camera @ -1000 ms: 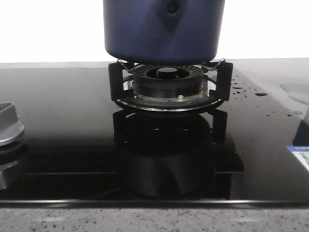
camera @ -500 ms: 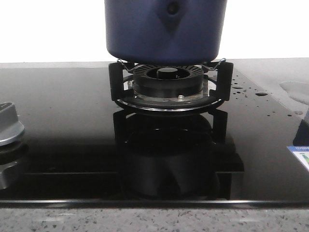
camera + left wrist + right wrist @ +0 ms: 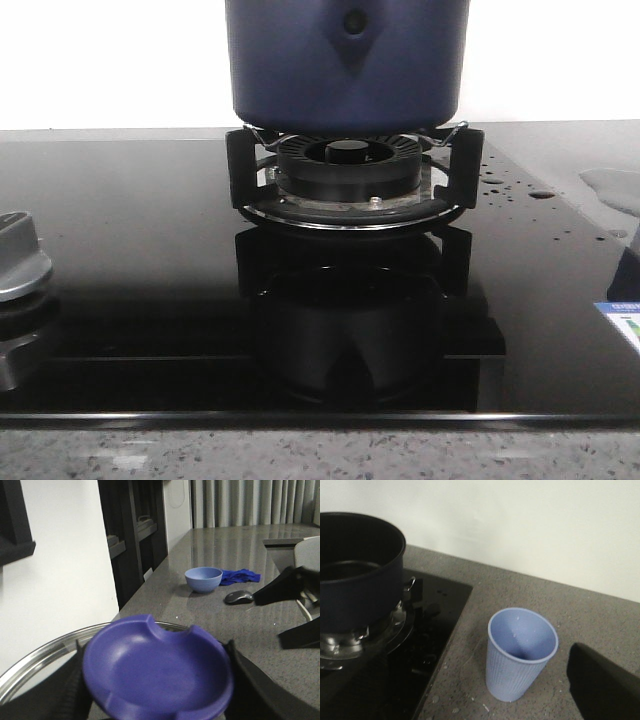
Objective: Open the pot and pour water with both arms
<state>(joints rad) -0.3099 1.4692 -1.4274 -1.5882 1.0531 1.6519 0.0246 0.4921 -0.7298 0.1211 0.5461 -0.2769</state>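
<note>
Sitting on the single burner's black grate point(image 3: 350, 180) at twelve o'clock of the glossy cooktop point(image 3: 130, 260), one matte navy pot point(image 3: 348, 62) stands uncovered. One ribbed pale-blue cup point(image 3: 520, 655) rests on the speckled tabletop point(image 3: 600, 615). Left jaws grip one round purple knob point(image 3: 157, 672) over a steel-rimmed lid point(image 3: 35, 660); right jaws' opening can't be told.

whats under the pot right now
The pot sits on the black pan support over the round gas burner, on the black glass cooktop. The pot's base itself, where it meets the support, is hidden by its own rounded edge.
</note>
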